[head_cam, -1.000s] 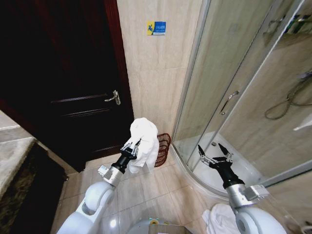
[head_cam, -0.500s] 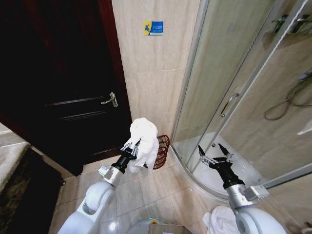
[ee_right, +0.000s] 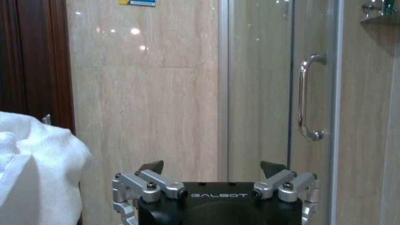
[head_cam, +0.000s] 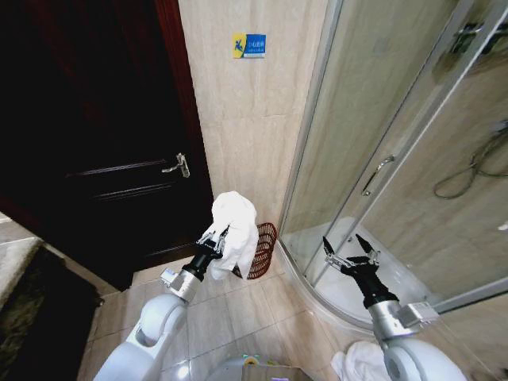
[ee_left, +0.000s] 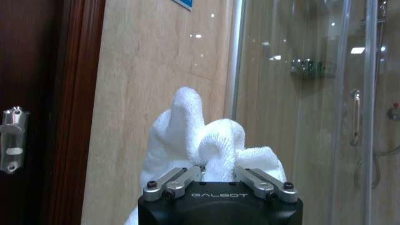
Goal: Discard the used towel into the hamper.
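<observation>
Left end effector (head_cam: 214, 238) is pinching the white towel (head_cam: 235, 230), holding it up at frame centre; the hamper (head_cam: 263, 250) is sitting on the floor just right of and partly behind the towel, against the tile wall. Right end effector (head_cam: 351, 255) is hanging spread and empty at lower right. To do it well: carrying the towel squarely over the hamper's rim before letting go, keeping trailing folds clear of the wire edge.

We face a beige tiled wall (head_cam: 254, 119) bearing a small blue sign (head_cam: 249, 44), with a dark wooden door (head_cam: 95, 135) and its lever handle (head_cam: 176, 165) beside it, a glass shower enclosure (head_cam: 397, 151), and glossy floor tiles (head_cam: 222, 309).
</observation>
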You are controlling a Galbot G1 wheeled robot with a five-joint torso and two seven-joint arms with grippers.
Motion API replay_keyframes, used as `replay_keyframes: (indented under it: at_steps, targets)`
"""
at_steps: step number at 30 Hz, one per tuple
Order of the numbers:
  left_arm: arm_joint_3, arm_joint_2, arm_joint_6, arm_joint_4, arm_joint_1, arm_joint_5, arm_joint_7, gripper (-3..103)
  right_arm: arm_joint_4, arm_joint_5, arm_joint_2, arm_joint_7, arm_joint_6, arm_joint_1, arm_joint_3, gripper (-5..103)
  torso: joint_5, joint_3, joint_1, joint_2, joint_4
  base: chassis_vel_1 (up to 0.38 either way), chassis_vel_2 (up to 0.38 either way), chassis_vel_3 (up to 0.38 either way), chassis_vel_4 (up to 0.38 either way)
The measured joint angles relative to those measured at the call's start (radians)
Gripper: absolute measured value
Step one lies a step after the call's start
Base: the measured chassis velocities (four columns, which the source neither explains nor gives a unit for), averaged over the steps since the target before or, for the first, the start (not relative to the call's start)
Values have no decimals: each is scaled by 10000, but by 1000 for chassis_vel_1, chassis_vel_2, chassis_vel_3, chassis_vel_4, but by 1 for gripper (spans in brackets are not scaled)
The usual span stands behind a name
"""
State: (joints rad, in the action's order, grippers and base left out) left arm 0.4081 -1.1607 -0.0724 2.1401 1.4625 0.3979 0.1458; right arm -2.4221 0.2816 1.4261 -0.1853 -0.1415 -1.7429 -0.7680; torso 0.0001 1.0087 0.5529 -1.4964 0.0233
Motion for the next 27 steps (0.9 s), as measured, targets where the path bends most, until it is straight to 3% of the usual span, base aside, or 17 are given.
replay_keyframes:
  at_steps: [27]
  targets:
    - [47, -10, -157, -17, 96, -129, 111, 10, 21, -38, -6, 43, 81, -32, -17, 100, -2, 0, 0, -2, 2, -76, 54, 58, -75]
